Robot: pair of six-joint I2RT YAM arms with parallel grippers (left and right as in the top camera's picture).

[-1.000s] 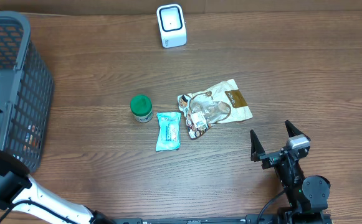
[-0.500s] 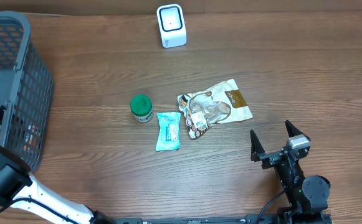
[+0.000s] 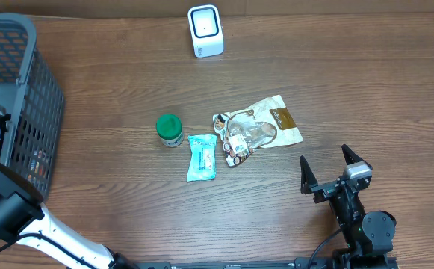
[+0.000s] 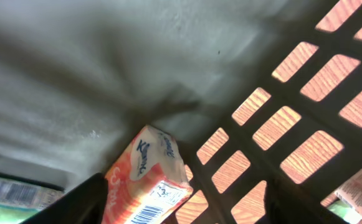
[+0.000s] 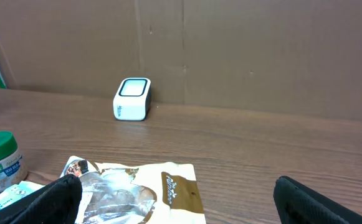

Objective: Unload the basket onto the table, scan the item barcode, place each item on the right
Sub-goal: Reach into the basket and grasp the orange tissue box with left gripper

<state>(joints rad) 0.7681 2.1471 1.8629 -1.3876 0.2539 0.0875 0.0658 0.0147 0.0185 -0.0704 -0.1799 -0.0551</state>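
Pick-up stage: left end effector (image 4: 184, 200) down in the basket (image 3: 24, 30), the carton (image 4: 148, 177) not yet gripped.

The orange carton lies on the basket floor between the left fingers (image 4: 84, 198). One finger is just beside it, the other stands off with a gap, so the jaws are apart and clamped on nothing. Part of its barcode (image 4: 144, 214) shows at the bottom edge of the left wrist view. The right end effector (image 3: 323, 154) hangs wide apart and empty over the near tabletop (image 3: 351, 90). A jar (image 3: 169, 129), a packet (image 3: 202, 157) and a pouch (image 3: 258, 131) lie mid-table. The scanner (image 3: 205, 30) stands at the far edge, well apart from the basket. By my reading almost everything is left: grip, lift out, carry across, and turn the barcode to the scanner.
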